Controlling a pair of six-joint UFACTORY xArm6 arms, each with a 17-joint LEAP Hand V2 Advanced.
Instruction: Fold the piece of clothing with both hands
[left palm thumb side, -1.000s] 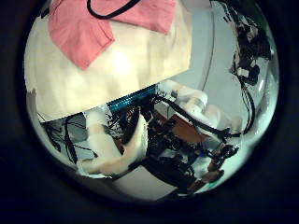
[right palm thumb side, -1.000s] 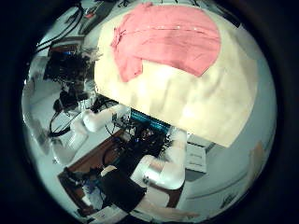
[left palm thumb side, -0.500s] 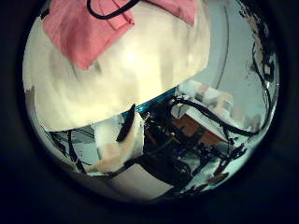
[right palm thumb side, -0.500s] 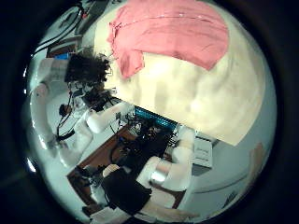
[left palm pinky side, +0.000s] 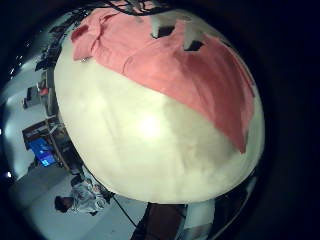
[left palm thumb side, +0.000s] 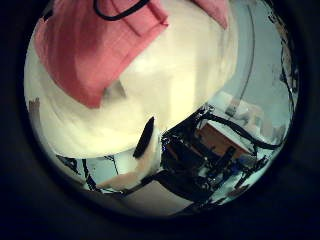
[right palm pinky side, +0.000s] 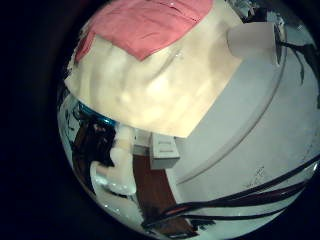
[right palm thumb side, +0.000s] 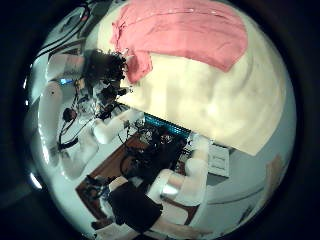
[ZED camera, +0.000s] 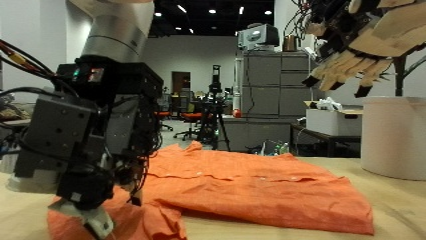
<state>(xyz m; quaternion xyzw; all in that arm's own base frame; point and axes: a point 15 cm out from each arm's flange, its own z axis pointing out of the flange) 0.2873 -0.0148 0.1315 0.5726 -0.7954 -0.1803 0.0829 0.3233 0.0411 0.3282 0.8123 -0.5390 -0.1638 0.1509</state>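
A salmon-pink shirt (ZED camera: 253, 185) lies spread flat on the cream table (ZED camera: 333, 232). My left hand (ZED camera: 87, 140) hangs low over the shirt's near sleeve end, and one pale fingertip (ZED camera: 93, 222) reaches the cloth there. Its fingers look straight and grip nothing. In the right thumb side palm view the left hand (right palm thumb side: 103, 68) sits at the corner of the shirt (right palm thumb side: 190, 35). My right hand (ZED camera: 357, 45) is raised high above the shirt's far side, fingers spread and empty. The shirt (left palm pinky side: 170, 70) fills much of the left little finger side palm view.
A white cylindrical container (ZED camera: 394, 135) stands at the table's edge below the right hand. Grey cabinets (ZED camera: 273, 95) and office clutter stand behind the table. Bare cream tabletop (right palm thumb side: 200, 95) stretches beside the shirt.
The left hand has come in from beside the table to the shirt's sleeve corner and closer to the cloth. The shirt has not moved.
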